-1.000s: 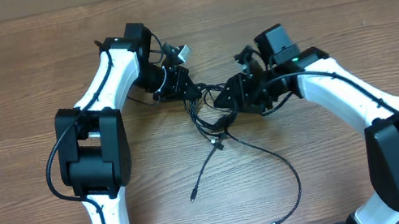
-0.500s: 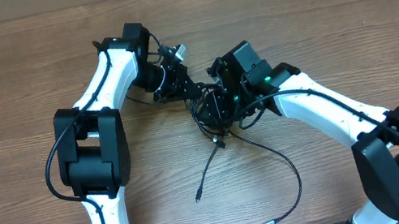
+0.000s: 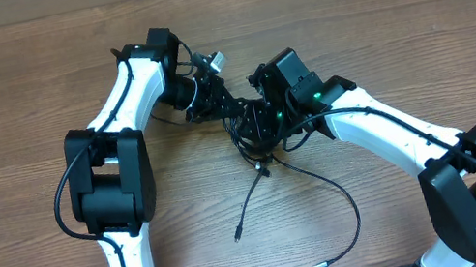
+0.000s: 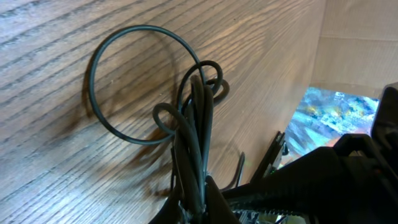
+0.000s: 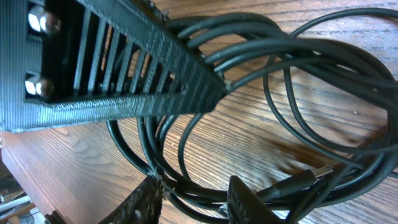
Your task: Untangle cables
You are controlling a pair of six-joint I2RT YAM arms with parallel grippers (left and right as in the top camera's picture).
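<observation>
- My left gripper (image 4: 198, 198) is clenched on a bunch of the cables (image 3: 254, 138), which are tangled at the middle of the table (image 3: 413, 14).
- My right gripper (image 5: 196, 199) straddles strands with its fingers apart, not clamped.
- I'd close on one strand only, then draw it slowly toward the right edge.

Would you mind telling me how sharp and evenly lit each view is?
Overhead: evenly lit and sharp, with hardly any shadow. Left wrist: the cables cast a soft shadow on the table, and the near foreground is blurred. Right wrist: close and sharp, with some sheen on the wood.
</observation>
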